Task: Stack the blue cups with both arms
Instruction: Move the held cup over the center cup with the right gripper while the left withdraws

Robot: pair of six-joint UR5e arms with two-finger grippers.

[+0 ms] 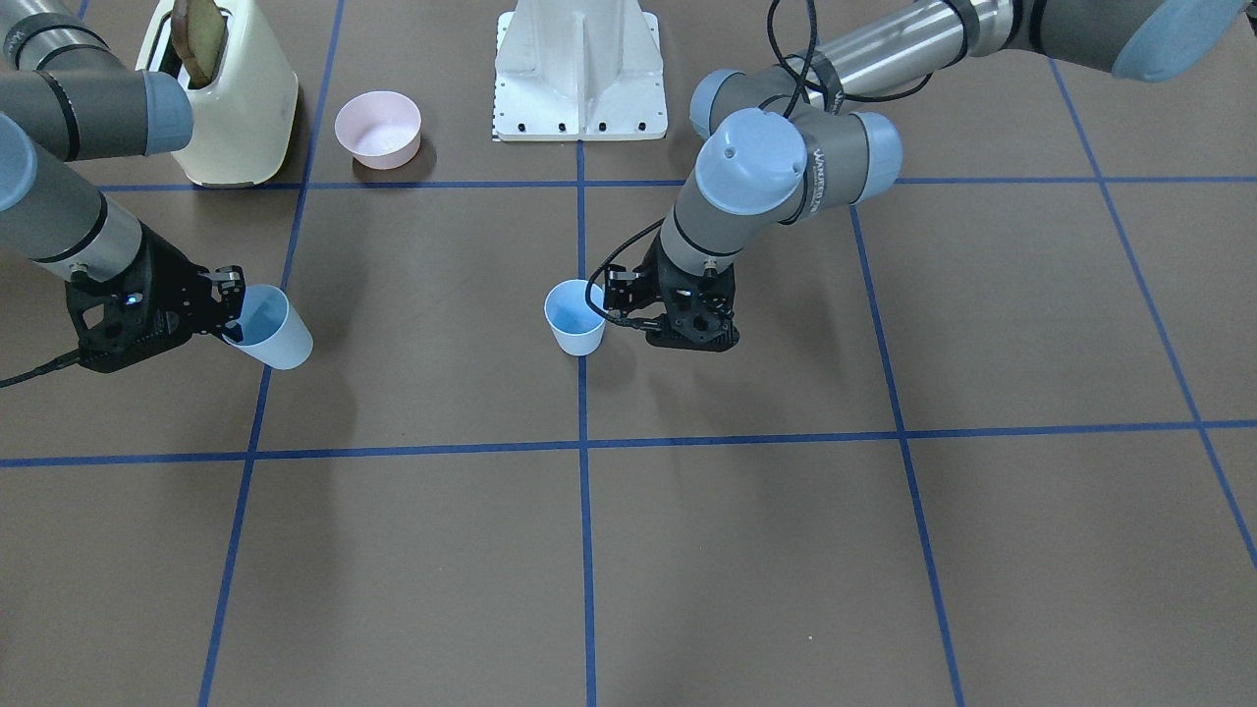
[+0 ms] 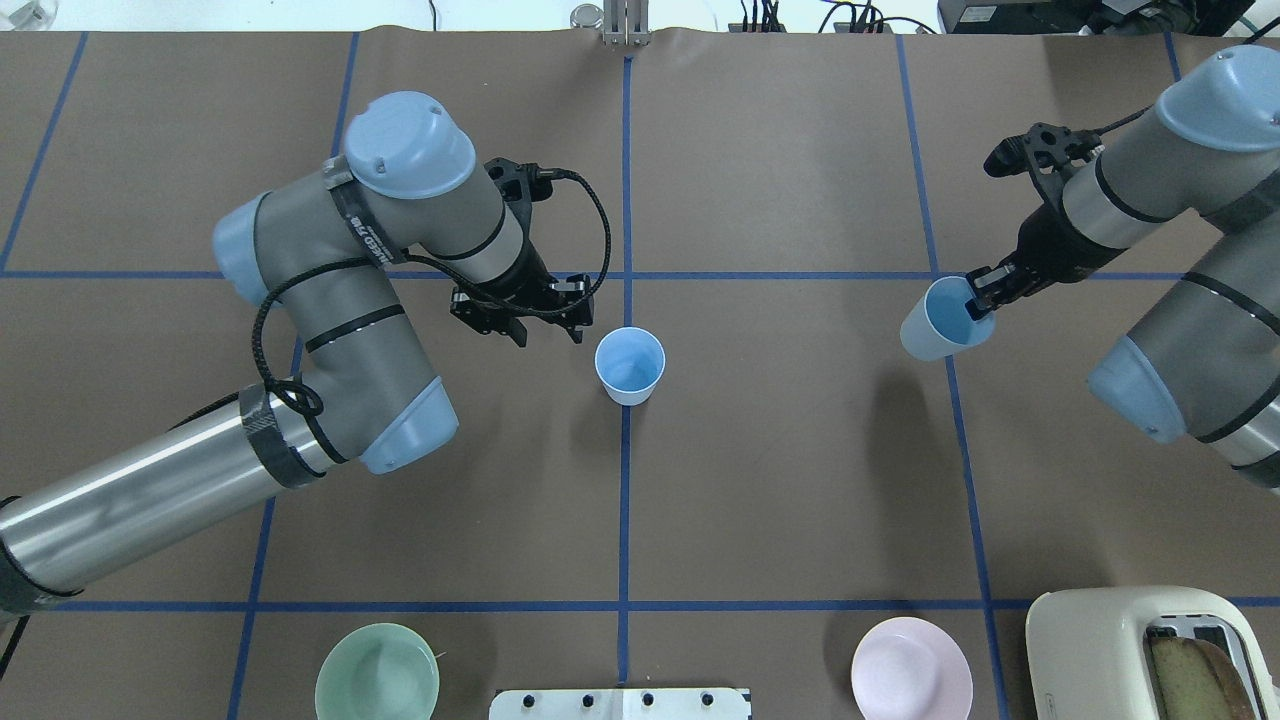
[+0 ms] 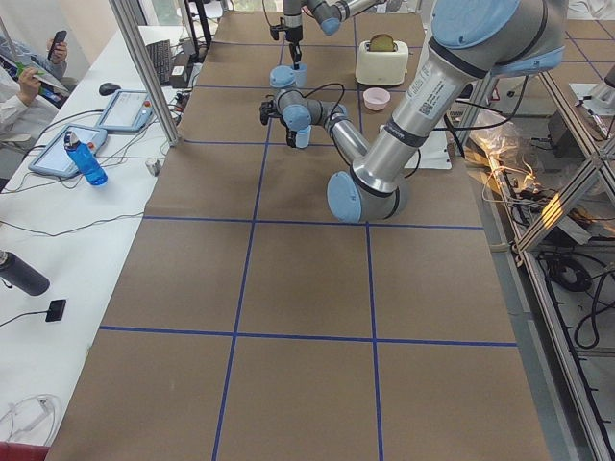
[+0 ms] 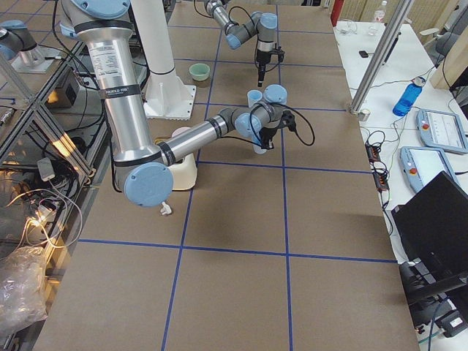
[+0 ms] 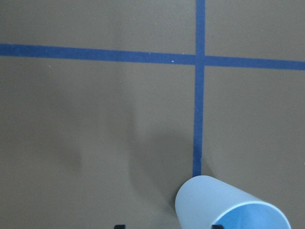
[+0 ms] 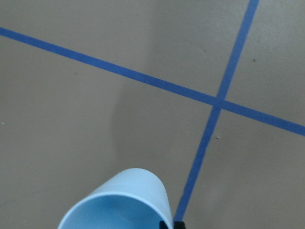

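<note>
Sideways, arm lettering [image 1: 820, 180] — unreadable, right pincer [image 2: 977, 297] gripping cup [image 2: 932, 332]

A robotics lab: tape-gridded table [image 2: 780, 480], aluminium framing [image 3: 144, 67], operators' tablets [image 4: 444, 131].

**Left arm** [image 2: 330, 300], left half of the overhead view: matt grey joint housings; light-blue domed caps with small recessed screws; polished silver tube banded with black tape. One joint carries a black band with white lettering, illegible. A black cable loops along the wrist.

**Left gripper** [image 2: 550, 328]: black, two fingers, skeletal linkage.

**Right arm** [image 2: 1180, 330], right edge: same grey housings, blue caps and thin black rings.

**Right gripper** [image 2: 978, 297]: black, with a small blue light on its body in the front-facing view.

**Base** [image 1: 579, 74], top centre: white, ribbed, with black bolts along its foot.
</note>
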